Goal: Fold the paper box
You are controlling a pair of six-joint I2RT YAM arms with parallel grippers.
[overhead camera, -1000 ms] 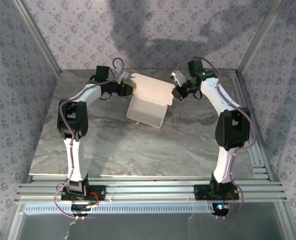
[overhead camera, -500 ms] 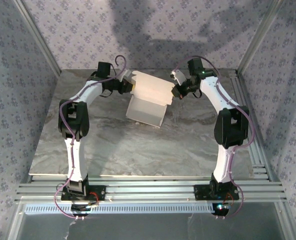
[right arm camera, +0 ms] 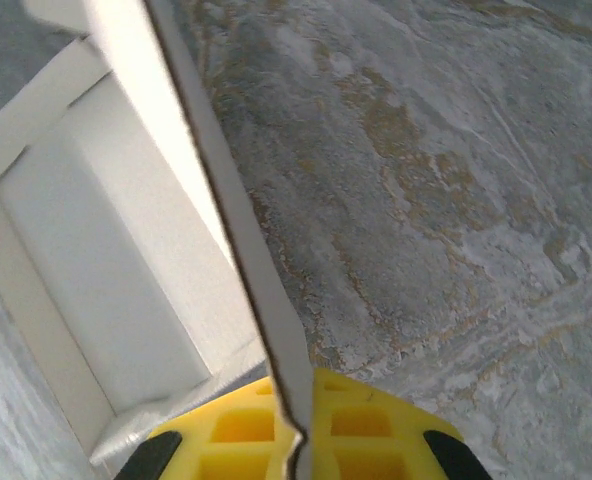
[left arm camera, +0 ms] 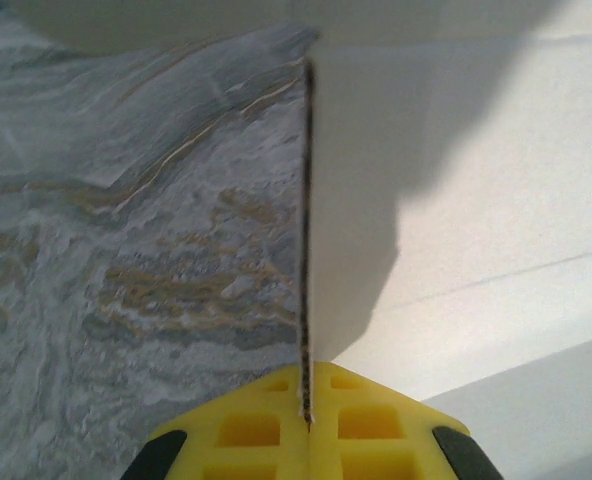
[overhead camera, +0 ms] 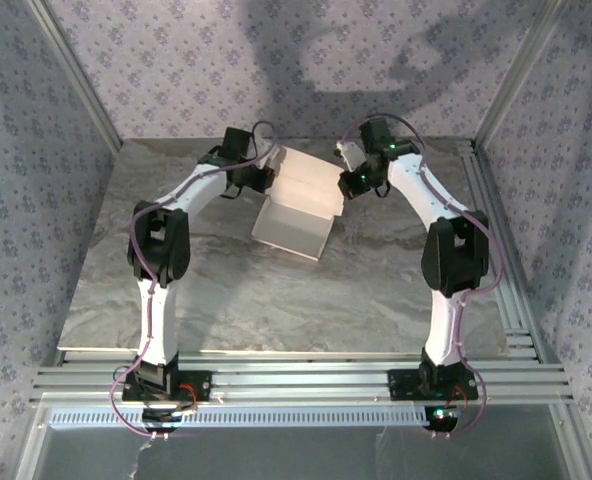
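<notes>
The paper box (overhead camera: 298, 208) is a white cardboard blank, partly formed, standing open at the back middle of the marble table. Its lid panel rises toward the back. My left gripper (overhead camera: 269, 172) is shut on the lid's left edge; in the left wrist view the thin cardboard edge (left arm camera: 307, 250) runs straight into the closed yellow fingers (left arm camera: 246, 430). My right gripper (overhead camera: 348, 181) is shut on the lid's right edge; in the right wrist view that flap (right arm camera: 238, 230) sits pinched between the yellow fingers (right arm camera: 376, 440), with the box's open inside (right arm camera: 106, 260) to its left.
The grey marble tabletop (overhead camera: 226, 290) stretches toward the near edge in front of the box. Aluminium frame rails (overhead camera: 296, 380) run along the front, and patterned walls (overhead camera: 36, 180) close in the sides and back.
My left gripper has moved right onto the lid's left edge and shut on it. The right gripper has barely moved, and the lid panel now stands narrower between them.
</notes>
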